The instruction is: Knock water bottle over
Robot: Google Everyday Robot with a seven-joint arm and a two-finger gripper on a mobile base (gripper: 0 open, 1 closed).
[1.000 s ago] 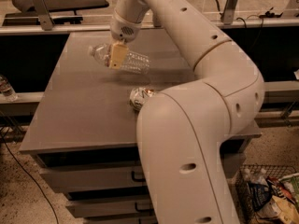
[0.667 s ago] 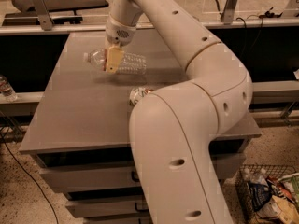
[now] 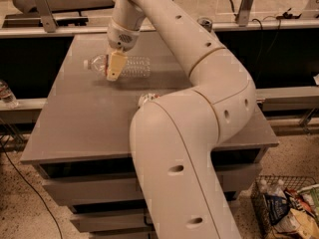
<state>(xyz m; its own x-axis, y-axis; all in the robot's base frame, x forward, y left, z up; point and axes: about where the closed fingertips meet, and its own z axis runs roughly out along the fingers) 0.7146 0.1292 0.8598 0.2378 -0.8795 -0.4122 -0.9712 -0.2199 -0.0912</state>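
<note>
one table point(image 3: 65, 118), grey top, drawers below. one arm point(image 3: 199, 59), cream, reaching from lower right up and over to the far left part of the top.

one water bottle point(image 3: 134, 67) on the table: lying on its side, far left area, long axis roughly left to right. white cap point(image 3: 86, 63) points left, ribbed clear body runs right. label band mostly hidden behind the gripper.

gripper point(image 3: 112, 76): pointing down, set in front of the bottle's neck end, overlapping it in this view. tan fingers point(image 3: 115, 63) read as a single wedge only because seen edge-on; they are wide open and still opening; nothing pinched. whether the tips touch the bottle or the table, cannot tell.

cans, two counted: one crushed can point(image 3: 144, 100) near table centre, mostly hidden behind the arm's elbow; one upright can point(image 3: 204, 22) at the far edge, just past the arm.

off the table: one second bottle point(image 3: 6, 93) on the ledge at left; one wire basket point(image 3: 256, 203) on the floor at lower right, holding bottles and wrappers, count unclear.
</note>
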